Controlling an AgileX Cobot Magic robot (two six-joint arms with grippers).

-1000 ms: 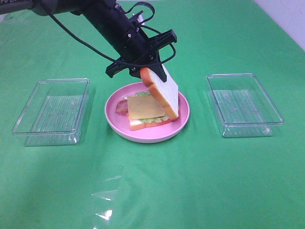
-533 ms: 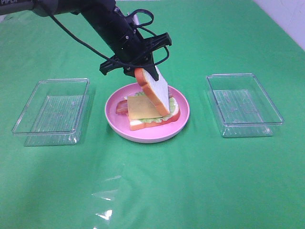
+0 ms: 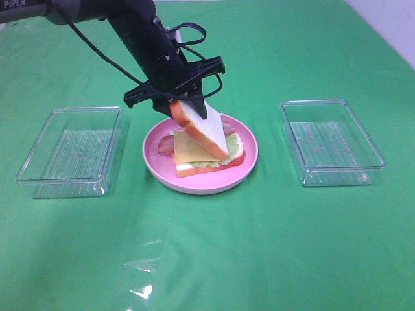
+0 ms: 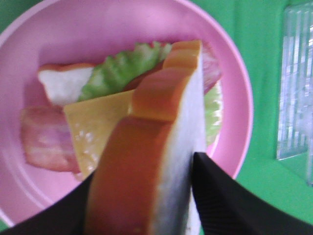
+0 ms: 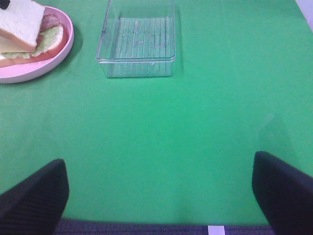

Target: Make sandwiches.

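At frame centre, the top bread slice [image 3: 202, 127] has tipped lower onto the cheese [image 3: 189, 147]; the left end effector [image 3: 185, 110] seemingly loosens, nearly finishing the sandwich.

Wide-spread right claw [image 5: 159, 196] over green cloth [image 5: 195, 127], clear tray [image 5: 137, 44], sandwich [image 5: 24, 34] on pink plate [image 5: 61, 49].

A bright green cloth covers the whole surface [image 3: 272, 246], lightly creased, with a pale glare patch near its front edge; a strip of light wall [image 3: 395, 26] shows at the far right corner
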